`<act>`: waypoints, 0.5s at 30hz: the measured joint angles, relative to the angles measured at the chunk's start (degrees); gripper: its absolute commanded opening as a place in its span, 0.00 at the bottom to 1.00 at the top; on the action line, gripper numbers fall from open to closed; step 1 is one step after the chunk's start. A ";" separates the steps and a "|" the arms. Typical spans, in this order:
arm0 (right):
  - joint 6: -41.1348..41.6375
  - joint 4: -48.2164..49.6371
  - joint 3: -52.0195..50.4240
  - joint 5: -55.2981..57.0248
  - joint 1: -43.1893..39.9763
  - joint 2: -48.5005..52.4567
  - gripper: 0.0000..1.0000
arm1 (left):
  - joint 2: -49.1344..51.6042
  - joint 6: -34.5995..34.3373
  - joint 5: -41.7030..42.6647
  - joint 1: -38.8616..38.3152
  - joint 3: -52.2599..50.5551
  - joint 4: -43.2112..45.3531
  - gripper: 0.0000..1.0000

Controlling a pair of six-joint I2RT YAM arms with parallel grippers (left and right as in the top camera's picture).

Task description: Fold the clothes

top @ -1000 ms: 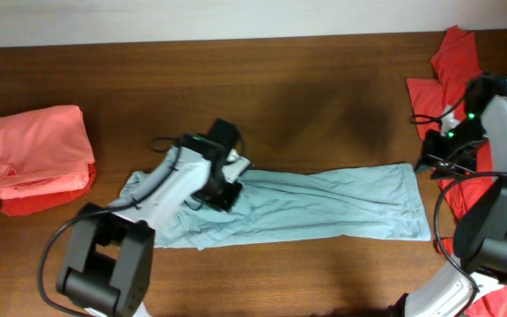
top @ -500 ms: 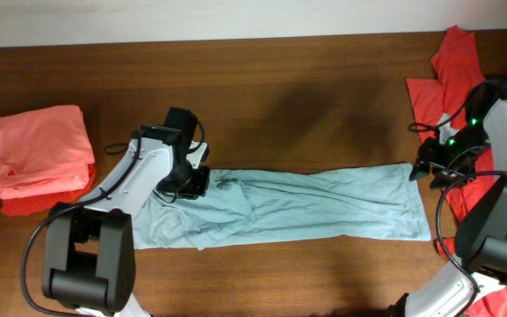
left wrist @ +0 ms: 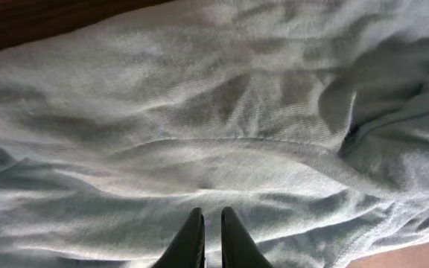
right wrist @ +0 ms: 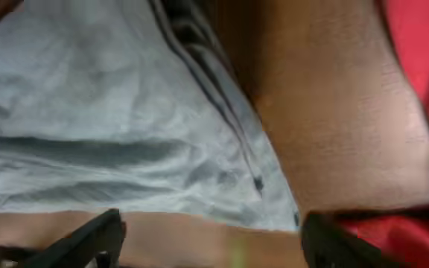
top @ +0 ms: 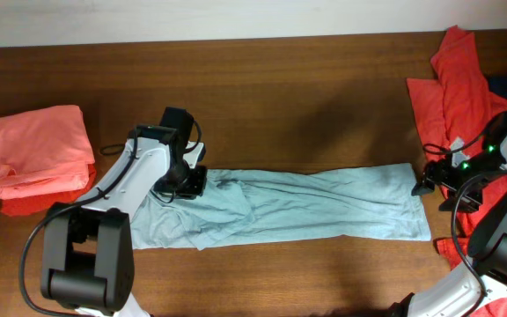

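Overhead, the grey-blue shirt (top: 306, 207) lies stretched in a long, creased band across the middle of the tabletop (top: 306, 106). The left hand (top: 183, 183) sits on the shirt's left part. In the left wrist view its fingers (left wrist: 192, 242) are closed to a thin slit just over the wrinkled cloth, and whether they pinch any of it cannot be told. The right hand (top: 421, 185) is at the shirt's right end, its fingers (right wrist: 99, 238) spread wide and holding nothing. A folded pink stack (top: 38, 150) rests at the far left, and loose red clothes (top: 456, 88) lie at the right edge.
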 measured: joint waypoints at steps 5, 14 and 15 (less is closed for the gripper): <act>-0.98 8.48 -5.51 -0.31 0.02 -0.24 0.89 | 0.00 0.00 0.00 0.00 -0.02 -0.44 0.10; -1.42 16.48 -12.02 -4.02 0.15 -0.74 0.65 | 0.00 0.00 0.00 0.00 -0.02 -0.87 0.10; -1.60 16.50 -12.07 -4.37 0.28 -0.74 0.61 | 0.00 0.00 0.00 0.00 -0.02 -0.96 0.10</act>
